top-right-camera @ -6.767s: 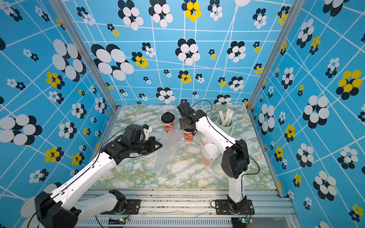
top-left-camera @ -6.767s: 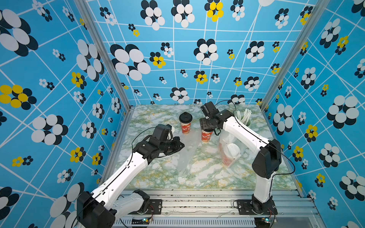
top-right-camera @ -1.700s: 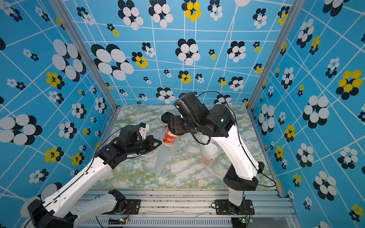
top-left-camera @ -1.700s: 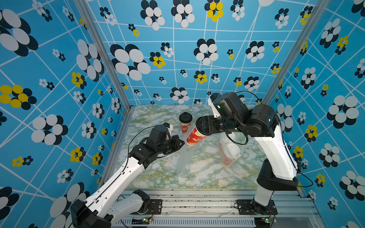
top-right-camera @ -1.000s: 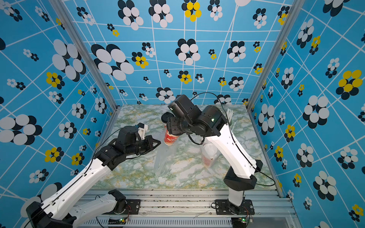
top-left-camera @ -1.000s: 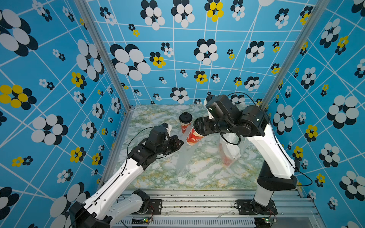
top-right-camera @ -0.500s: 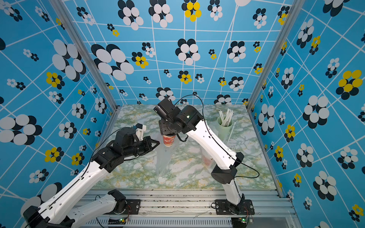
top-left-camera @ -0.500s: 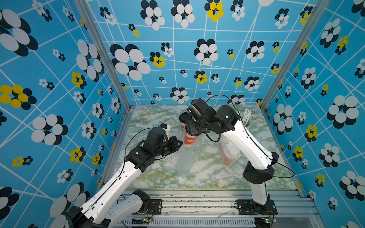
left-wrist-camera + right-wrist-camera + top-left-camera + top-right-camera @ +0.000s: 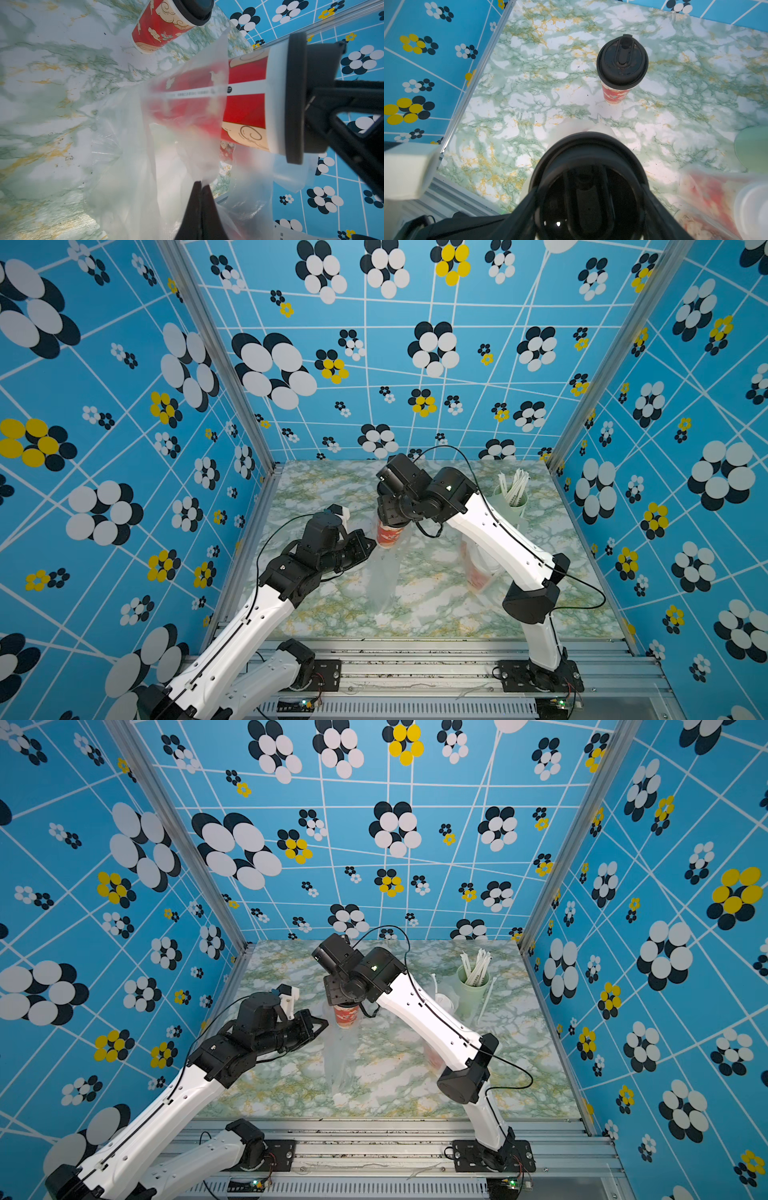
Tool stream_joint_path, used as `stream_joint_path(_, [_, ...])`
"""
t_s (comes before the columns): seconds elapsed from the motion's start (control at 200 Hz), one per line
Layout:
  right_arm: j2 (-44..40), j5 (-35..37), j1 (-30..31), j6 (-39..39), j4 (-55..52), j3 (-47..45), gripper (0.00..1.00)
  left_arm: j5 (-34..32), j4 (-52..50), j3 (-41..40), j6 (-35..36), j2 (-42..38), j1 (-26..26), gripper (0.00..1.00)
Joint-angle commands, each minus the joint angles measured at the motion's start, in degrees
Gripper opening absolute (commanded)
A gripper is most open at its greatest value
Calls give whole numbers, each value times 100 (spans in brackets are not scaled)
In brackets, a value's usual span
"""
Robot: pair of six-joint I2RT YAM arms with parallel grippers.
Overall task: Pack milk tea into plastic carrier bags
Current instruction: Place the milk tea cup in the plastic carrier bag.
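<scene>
Left wrist view: left gripper [image 9: 201, 187] pinches thin whitish plastic bag [image 9: 124, 162] open; right gripper [image 9: 307, 99] clamps black-lidded red paper cup [image 9: 247, 104] to feed it in.

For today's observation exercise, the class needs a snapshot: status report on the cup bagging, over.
Left claw shut on carrier bag rim. Right claw grips black-lidded cup by lid, base in bag mouth. Second black-lidded cup stands apart; nothing blocking.

You've got left arm [image 9: 232, 639]: white shells, black joints | right arm [image 9: 494, 539]: same colours, small green light [image 9: 449, 488] on its black joint | thin black cable [image 9: 582, 583] loops off each | left tool [image 9: 201, 184]: black, tapered
</scene>
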Motion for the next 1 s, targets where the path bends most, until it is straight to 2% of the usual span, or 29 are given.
stream_joint_path(0.0, [98, -152, -21, 88, 328, -63, 54, -79, -54, -83, -35, -96, 109, 0])
stream_joint_path(0.6, [552, -348, 101, 132, 365, -364, 53, 11, 42, -65, -143, -220, 195, 0])
stream_joint_path(0.855, [411, -432, 103, 185, 1104, -1388, 53, -14, -49, -74, -216, -455, 283, 0])
stream_joint_path(0.995, [464, -394, 93, 155, 1169, -1608, 52, -61, -97, -79, -273, -591, 329, 0])
